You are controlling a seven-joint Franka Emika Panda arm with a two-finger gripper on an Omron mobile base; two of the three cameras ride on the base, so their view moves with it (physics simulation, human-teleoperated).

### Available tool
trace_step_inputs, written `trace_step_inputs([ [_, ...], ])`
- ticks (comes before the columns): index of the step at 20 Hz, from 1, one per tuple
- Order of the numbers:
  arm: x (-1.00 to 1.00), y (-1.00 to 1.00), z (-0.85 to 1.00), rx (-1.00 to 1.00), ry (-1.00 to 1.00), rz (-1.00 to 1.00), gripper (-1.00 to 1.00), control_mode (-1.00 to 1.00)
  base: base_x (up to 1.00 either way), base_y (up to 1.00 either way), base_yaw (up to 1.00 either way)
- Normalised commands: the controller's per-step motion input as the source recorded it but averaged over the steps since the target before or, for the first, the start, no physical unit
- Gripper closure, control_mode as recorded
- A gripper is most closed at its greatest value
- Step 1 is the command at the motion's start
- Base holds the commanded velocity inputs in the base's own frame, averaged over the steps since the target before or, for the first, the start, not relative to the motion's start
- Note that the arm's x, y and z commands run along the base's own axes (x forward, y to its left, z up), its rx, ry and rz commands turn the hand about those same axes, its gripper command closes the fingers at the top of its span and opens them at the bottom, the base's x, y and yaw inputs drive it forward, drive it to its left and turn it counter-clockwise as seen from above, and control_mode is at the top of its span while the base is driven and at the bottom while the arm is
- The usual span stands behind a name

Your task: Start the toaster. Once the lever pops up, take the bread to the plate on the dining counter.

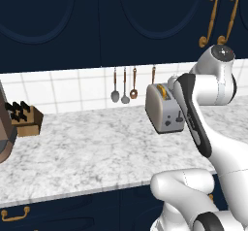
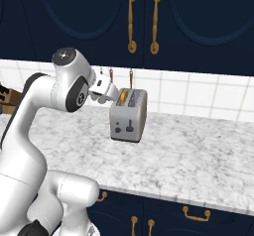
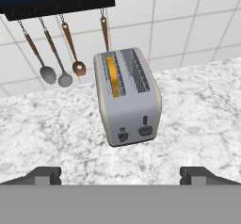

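Observation:
The silver-grey toaster (image 3: 129,100) stands on the marble counter (image 1: 87,152) near the tiled back wall, its dark lever (image 3: 145,124) and a knob on the end that faces me. The bread (image 3: 112,76) shows as an orange-tan edge down in the left slot; the other slot holds nothing. My gripper (image 3: 121,176) is open, its fingertips (image 3: 47,175) wide apart, hovering above and in front of the toaster without touching it. From the right base view the gripper (image 2: 110,97) sits just left of the toaster (image 2: 128,116). The plate and the dining counter are out of view.
Spoons and ladles (image 3: 56,72) hang on the wall just behind and left of the toaster. A wooden knife block (image 1: 24,118) stands at the counter's far left. Dark navy cabinets with gold handles (image 2: 131,19) hang overhead. The counter's front edge (image 2: 173,193) runs below.

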Motion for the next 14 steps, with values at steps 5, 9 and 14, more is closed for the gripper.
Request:
trace_step_inputs([
  [5, 0.00, 0.00, 0.00, 0.00, 0.00, 0.00, -1.00, -1.00, 0.00, 0.00, 0.00],
  [9, 0.00, 0.00, 0.00, 0.00, 0.00, 0.00, -1.00, -1.00, 0.00, 0.00, 0.00],
  [14, 0.00, 0.00, 0.00, 0.00, 0.00, 0.00, -1.00, -1.00, 0.00, 0.00, 0.00],
])
